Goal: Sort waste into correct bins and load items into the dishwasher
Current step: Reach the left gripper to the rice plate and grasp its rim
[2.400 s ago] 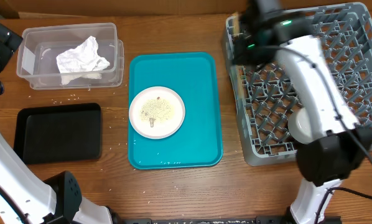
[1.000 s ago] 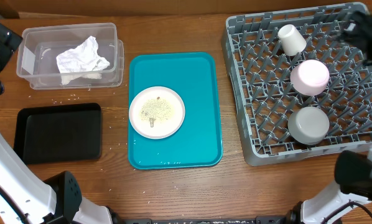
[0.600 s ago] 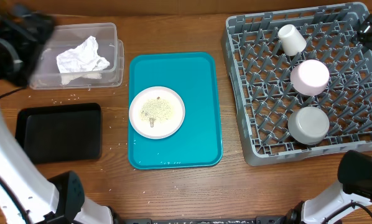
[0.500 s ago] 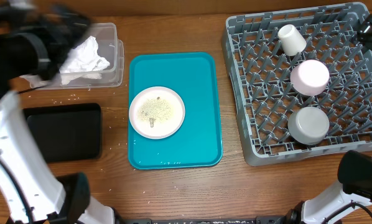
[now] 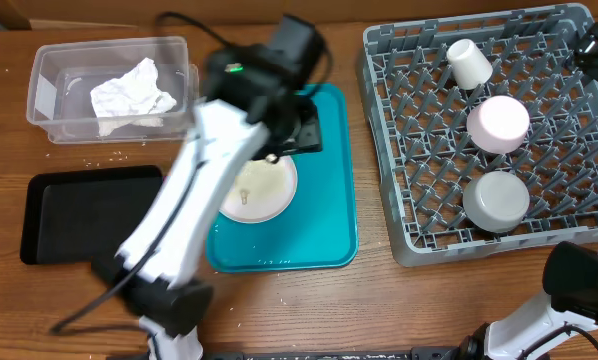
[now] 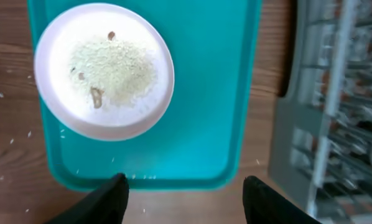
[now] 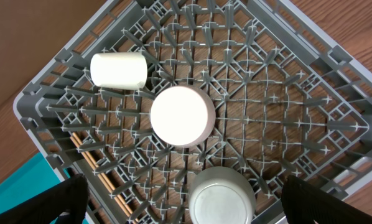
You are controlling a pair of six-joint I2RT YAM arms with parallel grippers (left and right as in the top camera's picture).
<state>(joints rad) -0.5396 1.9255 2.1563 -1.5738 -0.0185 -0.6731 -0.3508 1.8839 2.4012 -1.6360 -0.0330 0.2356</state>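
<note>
White and round, the small plate carrying pale rice-like scraps sits on the left half of the teal plastic tray. The left gripper hangs above it, fingers parted and empty, with the plate below and off to its left. A good pickup means centring over the rim, pinching firmly and keeping the plate level until it is over the shallow black tray.
</note>
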